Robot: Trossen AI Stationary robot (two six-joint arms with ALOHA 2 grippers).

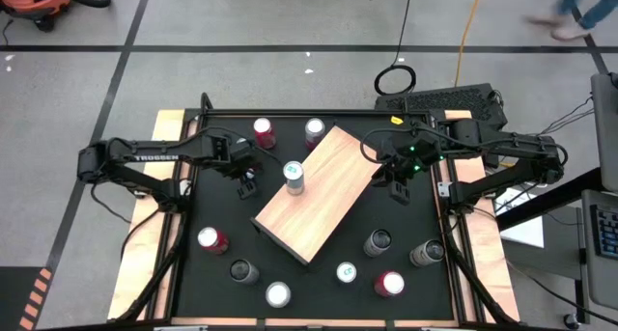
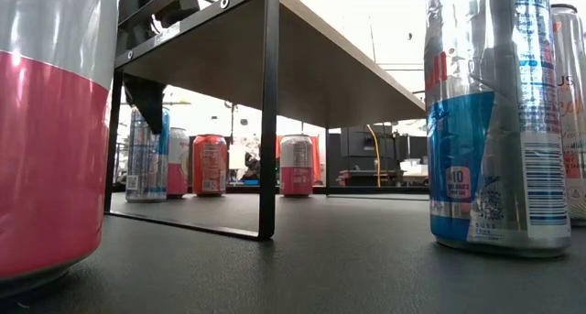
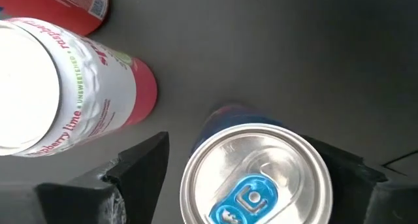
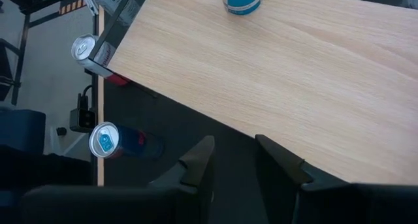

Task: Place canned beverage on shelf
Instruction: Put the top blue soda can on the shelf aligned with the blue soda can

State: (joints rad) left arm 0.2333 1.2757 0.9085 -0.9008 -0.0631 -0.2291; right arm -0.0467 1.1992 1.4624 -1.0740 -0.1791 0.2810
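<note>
On the shelf: one blue-and-silver can stands upright near the left end of the tan board; it is the only can up there.
Shelf: one wooden board, set at a slant across the middle of the black tabletop; the low view shows it raised on a thin black frame.
Cans on the tabletop, from above: nine in all. Two stand at the far edge, two at the near left, one at the near edge, and four at the near right.
Tenth tabletop can: the blue-tab can, hidden under the left arm from above and counted only in the left wrist view.
Left gripper: lowered over the tabletop just left of the shelf. Its two fingers stand wide apart on either side of the blue-tab can, with a visible gap on one side, so the can is straddled and not clamped.
Beside that can: one pink-and-white can, with one red can beyond it.
Right gripper: hangs off the right end of the shelf. Its two fingers have only a narrow gap between them and hold nothing.
Arms: two, one on each side of the shelf.
</note>
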